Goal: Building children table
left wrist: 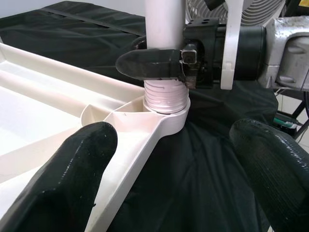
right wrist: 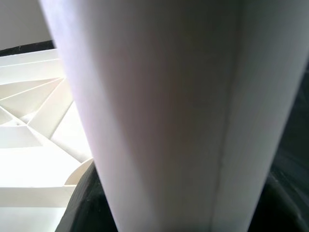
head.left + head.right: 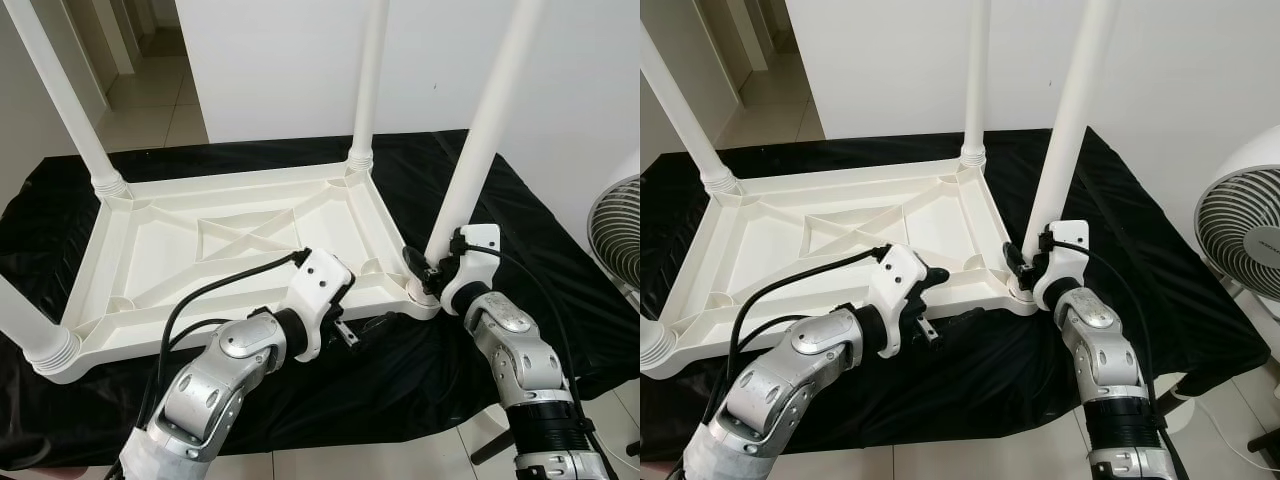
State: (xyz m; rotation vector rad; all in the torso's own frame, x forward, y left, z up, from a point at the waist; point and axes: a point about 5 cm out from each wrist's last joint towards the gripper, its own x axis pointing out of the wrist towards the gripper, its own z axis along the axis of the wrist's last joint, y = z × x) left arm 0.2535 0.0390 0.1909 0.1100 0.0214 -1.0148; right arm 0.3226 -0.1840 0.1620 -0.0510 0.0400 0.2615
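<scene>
While the white plastic tabletop lay upside down on the black cloth with its ribbed underside up, four white legs stood in its corner sockets. The leg at the near right corner leaned slightly and was the one being worked on. The right gripper was closed around the bottom of that leg, just above the threaded collar where it entered the socket; the left wrist view showed a black finger pressed across the tube. The left gripper hovered just off the near long edge of the tabletop, beside the same corner, its two fingers spread wide and holding nothing, one over the rim and one over the cloth.

The step in hand looked like seating or screwing in the last leg. Several rings of the collar showed above the socket, so the leg was probably not fully home, and its lean pointed the same way. The next move likely called for the right gripper to turn or press the leg straight down along the socket's axis while the left steadied the tabletop corner so the whole piece could not slide on the cloth. A white fan stood off the right end, near that elbow.
</scene>
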